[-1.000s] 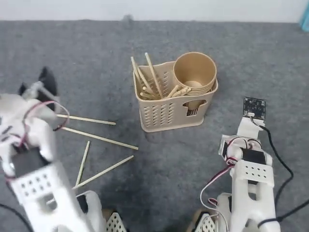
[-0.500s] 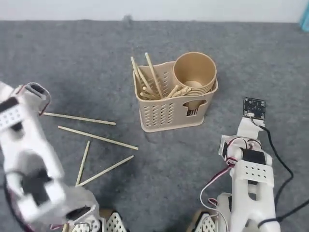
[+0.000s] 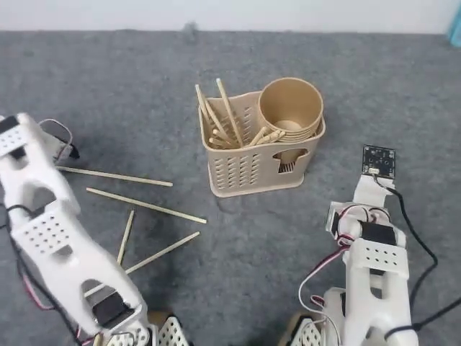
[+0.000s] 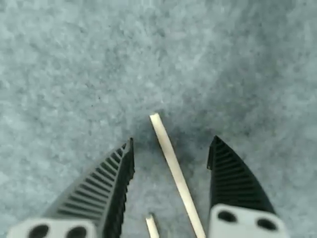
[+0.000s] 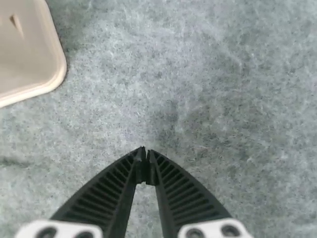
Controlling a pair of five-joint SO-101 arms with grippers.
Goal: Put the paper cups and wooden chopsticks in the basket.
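Table (image 3: pixel 130 86): I see a grey, carpet-like surface carrying everything.
Basket (image 3: pixel 252 169): beige and perforated, standing upright at the centre, with a cut-out in its near wall.
Paper cups (image 3: pixel 290 108): nested, mouths up, in the right part of the basket.
Stored chopsticks (image 3: pixel 225 115): they stand in the left part of the basket, long axes close to upright, upper ends fanning toward the far left.
Far chopstick (image 3: pixel 122 177): it lies flat, left of the basket. The long axis runs left to right, the right end slightly nearer.
Second chopstick (image 3: pixel 148 205): just near of the first, the same lie, tilted a little more.
Third chopstick (image 3: pixel 127 236): its long axis runs near to far, the far end leaning right.
Fourth chopstick (image 3: pixel 164 252): diagonal, with its right end farther.
Left arm (image 3: pixel 43 223): it is at the left edge of the table, over the left end of the far chopstick.
Left pincer (image 4: pixel 173 140): spread wide, holding nothing. In my left wrist view the chopstick's end lies on the table between the two fingers, touching neither.
Right arm (image 3: pixel 374 259): at the near right, well apart from the loose chopsticks.
Right pincer (image 5: pixel 146 151): fingers pressed together, holding nothing, over bare table near a corner of the basket.
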